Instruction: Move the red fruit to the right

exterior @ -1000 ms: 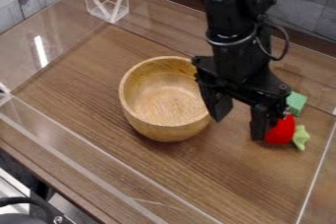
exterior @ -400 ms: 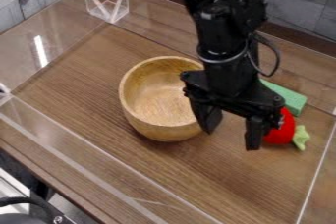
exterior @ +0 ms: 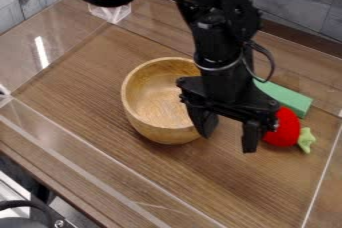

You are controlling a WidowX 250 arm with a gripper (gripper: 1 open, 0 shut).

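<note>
Black and pointing steeply down, the pincer [exterior: 229, 132] hangs with its fingers spread wide and nothing between them. Just to its right on the wooden table [exterior: 120, 172] lies the red fruit [exterior: 282, 128], leafy cap turned away from the pincer. Behind and to the right lies a flat green block [exterior: 286, 98]. A wooden bowl [exterior: 158, 99] sits just left.

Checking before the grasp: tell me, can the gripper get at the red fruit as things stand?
Probably yes. The gripper is open just left of the red fruit, nothing covering it; the wooden bowl and green block don't block it.
</note>
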